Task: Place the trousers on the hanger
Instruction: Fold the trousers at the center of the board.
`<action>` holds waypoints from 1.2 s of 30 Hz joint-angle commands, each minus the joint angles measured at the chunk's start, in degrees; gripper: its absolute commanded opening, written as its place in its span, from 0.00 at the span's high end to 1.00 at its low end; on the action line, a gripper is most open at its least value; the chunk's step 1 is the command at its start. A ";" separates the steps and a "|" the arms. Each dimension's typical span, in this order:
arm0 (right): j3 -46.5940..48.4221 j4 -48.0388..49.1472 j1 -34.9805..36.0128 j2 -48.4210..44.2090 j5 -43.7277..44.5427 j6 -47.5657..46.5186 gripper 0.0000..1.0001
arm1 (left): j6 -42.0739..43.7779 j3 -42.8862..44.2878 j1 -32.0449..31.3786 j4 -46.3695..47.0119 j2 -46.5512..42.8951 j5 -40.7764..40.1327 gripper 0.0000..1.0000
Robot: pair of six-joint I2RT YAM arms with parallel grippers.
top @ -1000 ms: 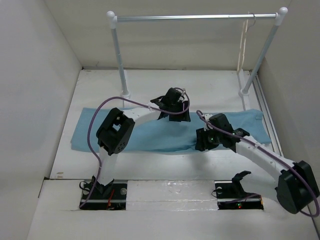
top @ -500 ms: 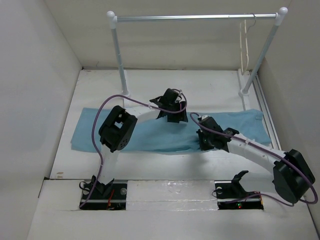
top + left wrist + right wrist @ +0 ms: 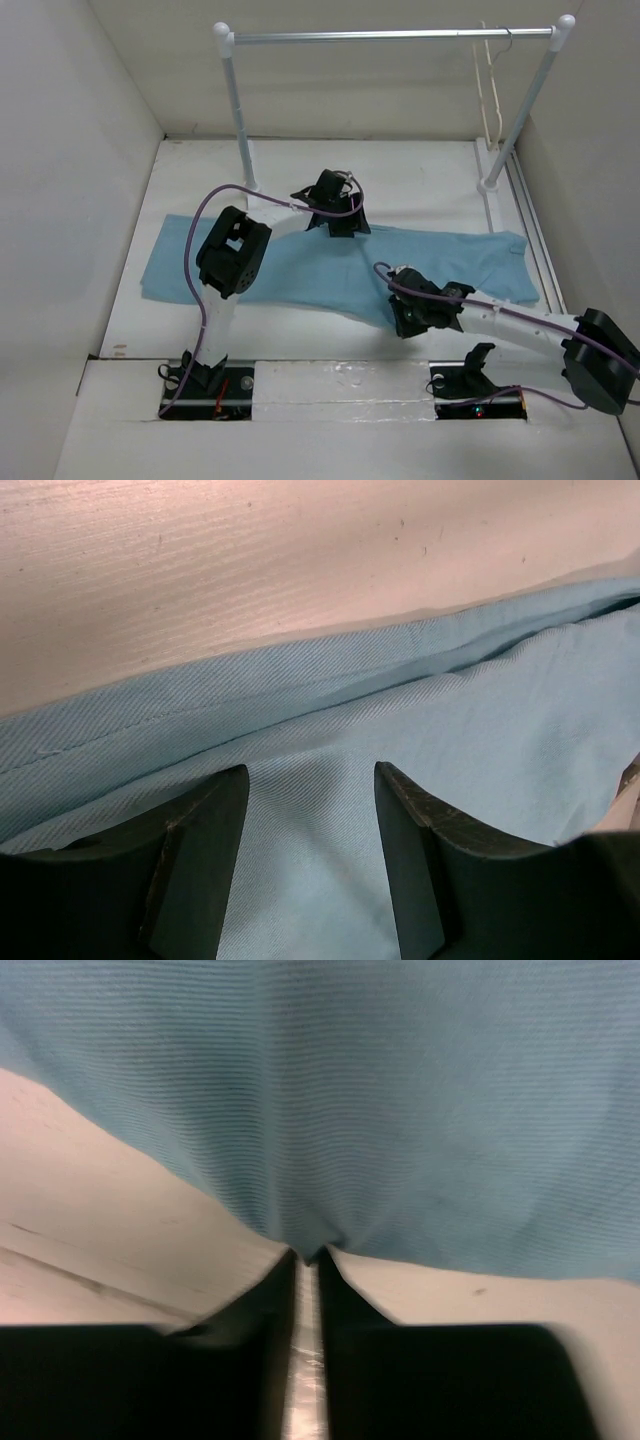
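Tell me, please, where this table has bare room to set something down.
The widest bare table lies behind the trousers, between the two white posts. A narrower strip runs along the near side, between the two arms. The middle is crowded: the open left gripper stands over the trousers' far edge and the right gripper pinches their near edge.

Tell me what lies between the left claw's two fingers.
Only the trousers: in the left wrist view the left claw is open, its fingers straddling a strip of light blue cloth, nothing else in the gap.
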 commanded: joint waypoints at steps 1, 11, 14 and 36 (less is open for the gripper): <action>1.80 -2.00 1.05 3.35 -3.11 1.91 0.70 | 1.69 0.44 0.86 -3.03 2.05 -4.23 0.49; 13.59 -18.71 -4.03 -5.07 3.84 -2.73 0.51 | 5.28 -3.23 0.25 -5.85 -10.51 -5.19 0.49; 13.59 -15.84 -18.43 -8.67 3.32 -9.22 0.65 | 7.40 -6.14 -3.69 -6.81 -15.00 -8.00 0.49; 17.19 1.52 -79.01 1.12 -12.59 -24.99 0.48 | 3.63 -31.29 3.59 -4.35 -32.92 -11.09 0.49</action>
